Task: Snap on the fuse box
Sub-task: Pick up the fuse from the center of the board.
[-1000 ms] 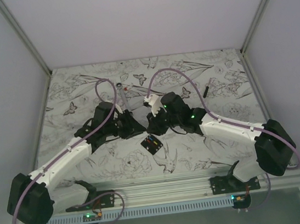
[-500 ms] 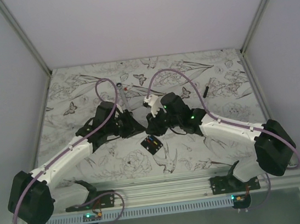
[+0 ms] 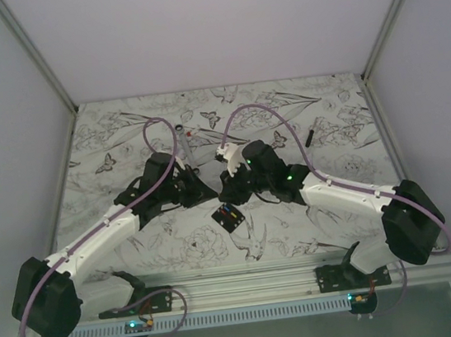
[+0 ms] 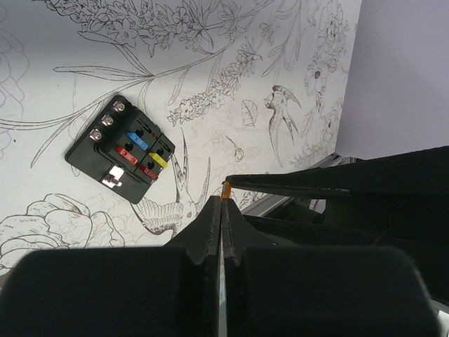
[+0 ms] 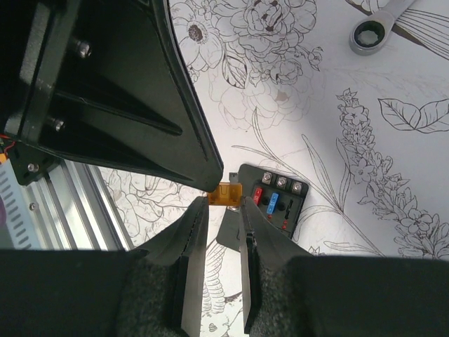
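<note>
The fuse box (image 3: 228, 215) is a small black block with red, blue and yellow fuses, lying flat on the flowered table just in front of both grippers. It shows in the left wrist view (image 4: 125, 149) and the right wrist view (image 5: 280, 203). My left gripper (image 3: 206, 190) (image 4: 223, 203) is shut on a small orange fuse (image 5: 230, 194), seen edge-on at its tip (image 4: 226, 189). My right gripper (image 3: 227, 191) (image 5: 223, 210) is narrowly open. Its fingertips stand close on either side of that fuse, above the box. I cannot tell whether they touch it.
A long silver wrench (image 3: 182, 141) (image 5: 375, 27) lies behind the grippers. A thin black stick-like piece (image 3: 309, 135) lies at the back right. An aluminium rail (image 3: 249, 286) runs along the near table edge. White walls enclose the table.
The two grippers have edged slightly closer together over the fuse box. The fuse box has not moved.
</note>
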`<state>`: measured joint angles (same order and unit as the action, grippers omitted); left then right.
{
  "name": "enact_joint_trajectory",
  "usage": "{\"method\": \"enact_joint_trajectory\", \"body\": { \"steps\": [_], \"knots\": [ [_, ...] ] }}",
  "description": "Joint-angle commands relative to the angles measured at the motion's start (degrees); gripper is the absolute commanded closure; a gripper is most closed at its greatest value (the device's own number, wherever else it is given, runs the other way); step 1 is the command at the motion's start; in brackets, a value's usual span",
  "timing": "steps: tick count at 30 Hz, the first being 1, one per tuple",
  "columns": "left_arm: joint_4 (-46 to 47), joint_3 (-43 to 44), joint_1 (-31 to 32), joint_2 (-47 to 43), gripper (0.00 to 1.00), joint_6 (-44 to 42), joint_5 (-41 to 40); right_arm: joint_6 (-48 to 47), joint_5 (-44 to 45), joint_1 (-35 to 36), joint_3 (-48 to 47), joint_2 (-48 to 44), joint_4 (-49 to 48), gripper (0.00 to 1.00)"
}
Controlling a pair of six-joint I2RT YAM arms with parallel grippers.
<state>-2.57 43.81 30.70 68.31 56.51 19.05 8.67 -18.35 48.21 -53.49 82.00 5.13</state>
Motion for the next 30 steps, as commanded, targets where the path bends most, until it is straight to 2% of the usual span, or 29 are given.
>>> {"method": "enact_joint_trajectory", "body": {
  "steps": [1,7,12,20,26,30],
  "knots": [
    [0.5,0.7,0.5,-1.6,1.0,-0.4,0.9,2.9,-0.8,0.5,1.0,-2.0,-6.3,0.74],
    [1.1,-2.2,0.5,-7.7,1.0,2.2,-3.8,12.5,0.6,0.2,5.7,-6.2,-17.1,0.6],
    [4.6,-7.2,0.9,-16.3,1.0,7.6,-9.6,24.6,1.3,-0.4,13.4,-11.2,-32.8,0.55],
    [6.4,-10.4,3.7,-26.1,1.0,12.6,-16.9,42.4,4.8,-0.2,21.8,-10.1,-56.5,0.56],
    [7.4,-11.4,6.2,-29.1,1.0,15.3,-21.0,46.8,6.6,2.3,21.5,-6.2,-64.4,0.58],
    [8.0,-10.9,6.9,-29.9,1.0,16.1,-21.3,50.4,9.7,3.2,22.0,-4.3,-67.0,0.63]
  ]
}}
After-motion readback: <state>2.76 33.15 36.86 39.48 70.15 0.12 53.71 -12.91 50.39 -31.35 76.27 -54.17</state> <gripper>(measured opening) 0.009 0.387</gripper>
